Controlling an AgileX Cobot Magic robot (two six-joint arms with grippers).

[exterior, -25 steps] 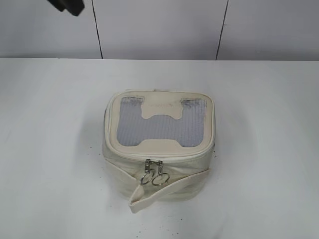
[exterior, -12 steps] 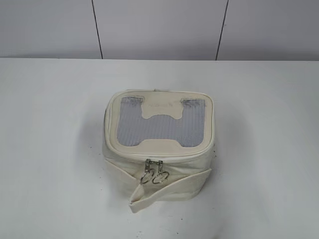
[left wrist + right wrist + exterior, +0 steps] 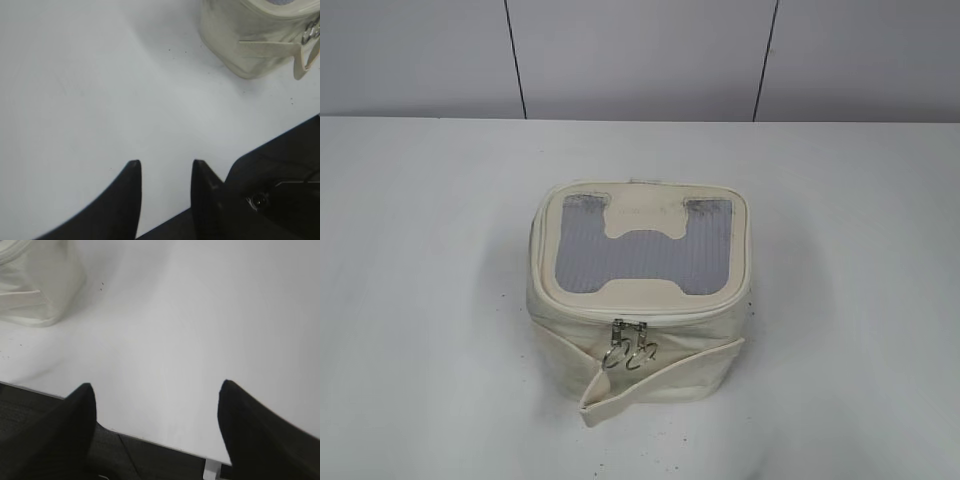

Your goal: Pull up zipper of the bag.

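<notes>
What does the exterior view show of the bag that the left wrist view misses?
Only the exterior view shows the bag's whole lid with the grey mesh window, and both ring pulls hanging side by side at the front. Only the left wrist view shows the left gripper, open above bare table. Both show the bag's cream side and strap.

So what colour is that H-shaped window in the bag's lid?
Grey mesh window, set in the cream-white fabric bag; clearest in the exterior view.
</notes>
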